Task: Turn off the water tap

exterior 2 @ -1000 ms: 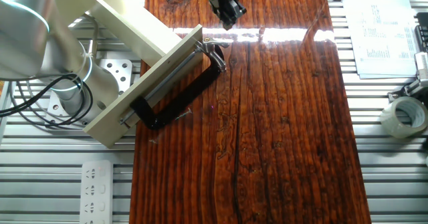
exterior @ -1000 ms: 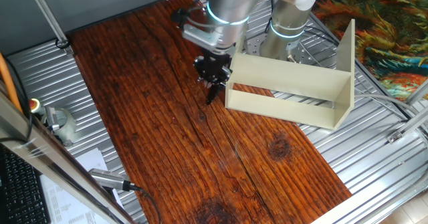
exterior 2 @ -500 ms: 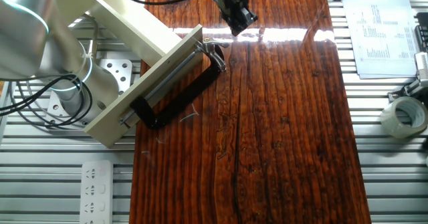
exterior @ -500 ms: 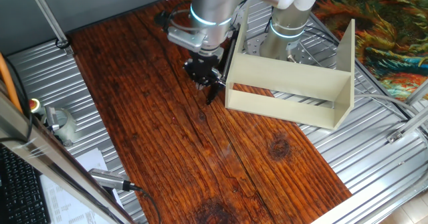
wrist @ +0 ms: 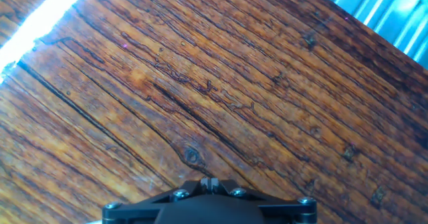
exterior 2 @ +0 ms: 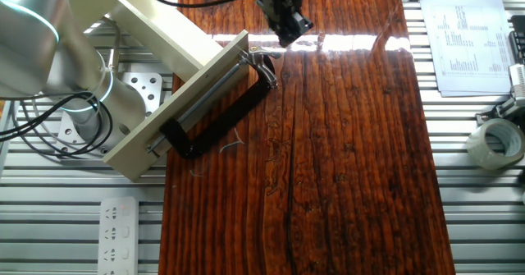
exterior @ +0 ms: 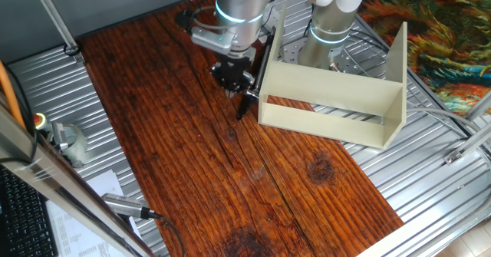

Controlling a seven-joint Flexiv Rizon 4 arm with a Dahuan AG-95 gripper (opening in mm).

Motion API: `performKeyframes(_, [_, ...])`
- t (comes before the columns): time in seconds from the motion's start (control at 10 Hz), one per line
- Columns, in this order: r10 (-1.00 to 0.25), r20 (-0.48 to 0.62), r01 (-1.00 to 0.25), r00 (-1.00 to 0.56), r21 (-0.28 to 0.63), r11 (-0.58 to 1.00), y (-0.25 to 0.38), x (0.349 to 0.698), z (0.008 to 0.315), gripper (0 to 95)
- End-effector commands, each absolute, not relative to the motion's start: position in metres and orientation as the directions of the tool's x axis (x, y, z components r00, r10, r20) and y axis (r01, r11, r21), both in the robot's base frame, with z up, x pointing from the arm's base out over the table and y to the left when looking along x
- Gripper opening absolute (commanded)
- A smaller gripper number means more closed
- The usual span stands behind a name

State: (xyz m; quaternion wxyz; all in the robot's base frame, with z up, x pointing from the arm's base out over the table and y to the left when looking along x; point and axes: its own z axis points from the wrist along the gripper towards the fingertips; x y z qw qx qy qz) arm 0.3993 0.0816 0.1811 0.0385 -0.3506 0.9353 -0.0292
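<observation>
The water tap (exterior 2: 259, 60) is a tiny silvery piece at the upper end of the black C-clamp (exterior 2: 220, 117), against the corner of the beige panel stand (exterior 2: 176, 90). In one fixed view only the clamp's dark end (exterior: 242, 107) shows beside the stand (exterior: 337, 107), and I cannot make out the tap there. My gripper (exterior 2: 288, 35) hangs just above and to the right of the tap, apart from it; it shows in both fixed views (exterior: 233, 87). In the hand view the fingertips (wrist: 210, 182) are pressed together over bare wood, holding nothing.
The wooden board (exterior 2: 344, 168) lies on a ribbed metal table. The robot base (exterior 2: 78, 111) stands left of the stand. A tape roll (exterior 2: 495, 144) and papers (exterior 2: 469, 37) lie at the right, and a power strip (exterior 2: 119, 234) at the lower left.
My gripper has shifted a little sideways, away from the beige stand, staying close above the clamp's end. The clamp and the tap have not moved.
</observation>
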Motion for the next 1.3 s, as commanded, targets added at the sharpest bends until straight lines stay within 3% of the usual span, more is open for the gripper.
performKeyframes(0.1, [-0.663, -0.047, -0.658, -0.748, -0.081, 0.748, 0.08, 0.401, 0.18, 0.0])
performKeyframes(1.3, [-0.686, -0.067, -0.684, -0.724, -0.053, 0.727, 0.058, 0.395, 0.176, 0.0])
